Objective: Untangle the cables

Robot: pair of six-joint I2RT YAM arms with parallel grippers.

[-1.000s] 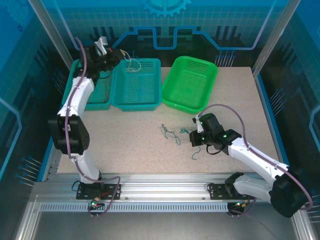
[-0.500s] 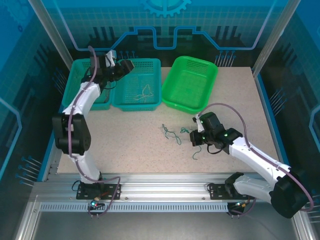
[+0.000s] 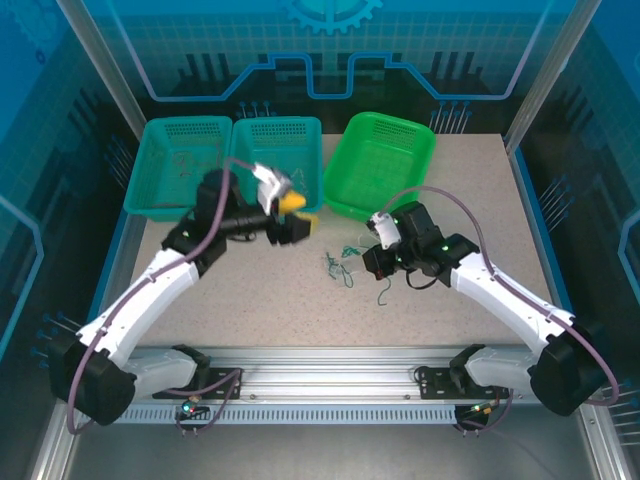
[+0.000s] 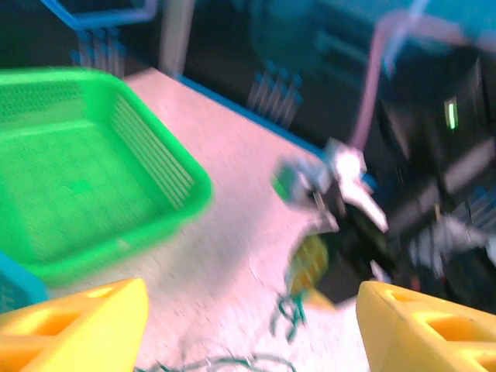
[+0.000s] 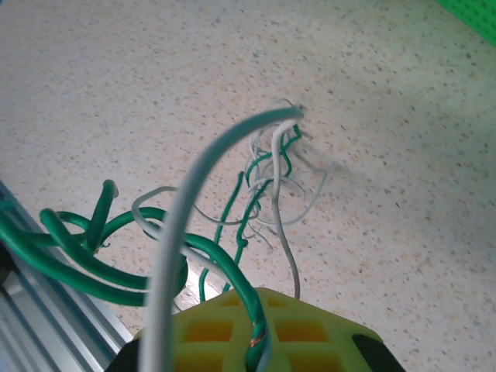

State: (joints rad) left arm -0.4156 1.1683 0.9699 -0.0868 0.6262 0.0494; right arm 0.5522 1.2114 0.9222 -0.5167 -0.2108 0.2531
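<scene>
Clamps green and white cables (image 5: 165,271) in right gripper (image 5: 252,325); holds left gripper (image 4: 252,322) wide open, empty, above table (image 3: 260,295).

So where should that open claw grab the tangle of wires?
Probably the loose loops at the left end of the tangle, coming from the left: the right gripper pinches the opposite end, and those loops stick out toward the open left gripper.
</scene>
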